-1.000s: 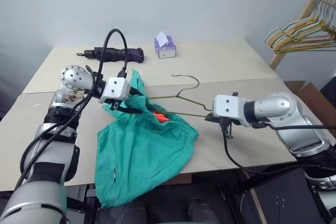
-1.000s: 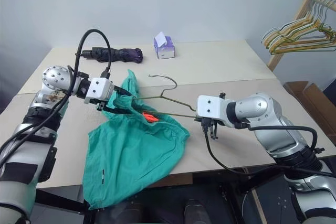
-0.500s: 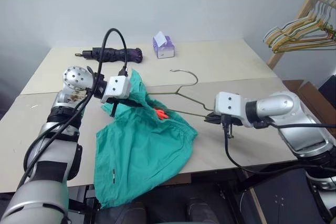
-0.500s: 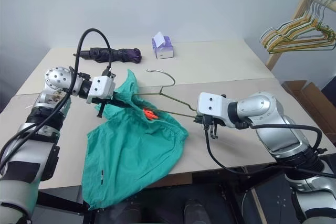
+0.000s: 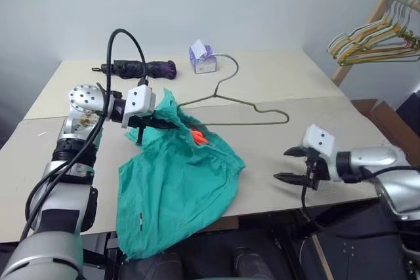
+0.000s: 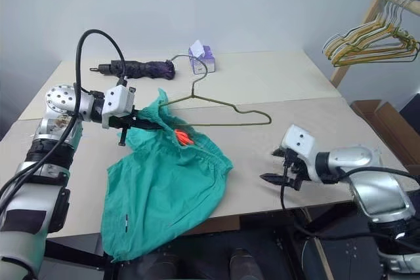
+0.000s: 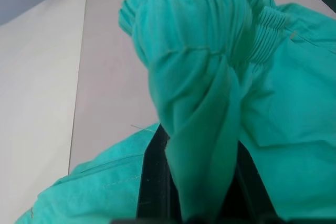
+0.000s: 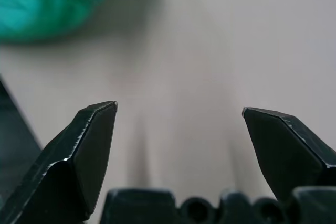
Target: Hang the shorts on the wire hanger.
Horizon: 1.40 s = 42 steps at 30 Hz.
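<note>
Two claws work this table (image 5: 275, 77), and they stand in opposite states. The left claw (image 5: 159, 122) is clamped on the gathered waistband of the shorts (image 5: 177, 188), lifting that edge off the surface; the left wrist view shows the bunched green fabric squeezed between its two black fingers (image 7: 155, 182). From that grip the rest of the shorts hangs down and toward the robot, spreading over the tabletop and spilling past its near edge. An orange tag (image 5: 199, 138) shows just beside the claw, inside the raised waist opening, which suggests the band is held up to keep the opening clear for the wire.

The hanger (image 5: 236, 100) runs away from the left claw to the right across the table, one end of its wire tucked into the fabric at the claw, its hook tilted up toward a tissue box (image 5: 203, 58). Whether that end is also pinched I cannot tell.

The right claw (image 5: 291, 164) has its fingers spread wide apart and holds nothing; it hovers near the table's near edge, well apart from the hanger's loose corner, which lies beyond it. A folded umbrella (image 5: 138, 67) lies far behind the left claw, and spare hangers (image 5: 374, 34) hang off to the right.
</note>
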Available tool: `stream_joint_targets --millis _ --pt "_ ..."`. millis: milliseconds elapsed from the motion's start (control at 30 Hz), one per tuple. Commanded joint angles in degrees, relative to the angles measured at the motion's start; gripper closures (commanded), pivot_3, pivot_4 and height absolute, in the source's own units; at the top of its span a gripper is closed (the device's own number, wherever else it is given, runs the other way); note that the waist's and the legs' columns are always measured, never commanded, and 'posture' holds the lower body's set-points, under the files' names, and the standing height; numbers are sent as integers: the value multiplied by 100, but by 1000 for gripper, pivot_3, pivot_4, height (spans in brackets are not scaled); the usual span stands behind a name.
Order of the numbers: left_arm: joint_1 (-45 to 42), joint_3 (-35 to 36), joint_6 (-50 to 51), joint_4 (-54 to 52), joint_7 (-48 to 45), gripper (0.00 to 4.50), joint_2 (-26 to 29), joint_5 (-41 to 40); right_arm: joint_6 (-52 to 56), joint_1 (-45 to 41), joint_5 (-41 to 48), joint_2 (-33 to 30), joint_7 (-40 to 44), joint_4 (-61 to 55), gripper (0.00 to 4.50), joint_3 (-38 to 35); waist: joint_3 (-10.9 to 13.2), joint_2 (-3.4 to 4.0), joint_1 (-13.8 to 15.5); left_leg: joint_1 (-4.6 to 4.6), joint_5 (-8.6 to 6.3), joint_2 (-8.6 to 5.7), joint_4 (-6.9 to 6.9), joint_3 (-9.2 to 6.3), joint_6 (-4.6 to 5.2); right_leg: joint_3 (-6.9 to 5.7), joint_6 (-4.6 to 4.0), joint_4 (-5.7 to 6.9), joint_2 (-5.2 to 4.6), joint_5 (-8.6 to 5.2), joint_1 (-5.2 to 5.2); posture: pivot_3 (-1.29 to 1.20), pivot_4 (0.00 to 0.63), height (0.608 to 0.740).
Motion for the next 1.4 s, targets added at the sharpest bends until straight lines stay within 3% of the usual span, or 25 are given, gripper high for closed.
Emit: stream_joint_targets --millis 33,167,467,567,933,1400 --pt "-20 160 105 -256 105 4500 56 -137 608 131 691 669 -520 -488 23 -208 0 0 -8 0 0 0 0 -1 0 0 0 1 0 0 0 -64 18 740" --pt "-7 154 155 -308 113 4500 27 -145 1142 127 871 1426 -1237 -466 23 -47 0 0 21 -2 0 -1 3 -2 0 -1 0 1 -1 0 1 -64 16 740" --pt "7 143 195 -361 117 4500 3 -176 1844 -189 1174 2460 -2031 -159 23 214 0 0 24 -4 0 -2 5 -4 0 -3 0 2 -1 0 -1 -60 14 740" --pt "36 150 213 -393 125 4500 7 -183 1944 -283 1266 2596 -2105 -114 591 233 0 0 23 -4 0 -2 4 -4 0 -3 0 2 -1 0 -1 -57 13 740" --pt "254 159 326 -584 87 4500 118 -210 1971 -326 1512 2605 -2306 49 4435 -58 0 0 23 -5 0 -2 5 -5 0 -3 0 2 -1 0 -1 -57 21 740" --pt "669 -8 217 -456 -286 4500 845 -165 1495 -717 1481 1261 -1602 810 4475 -375 0 0 27 -5 -1 -2 4 -4 1 -4 0 0 -2 0 -1 -54 20 740"
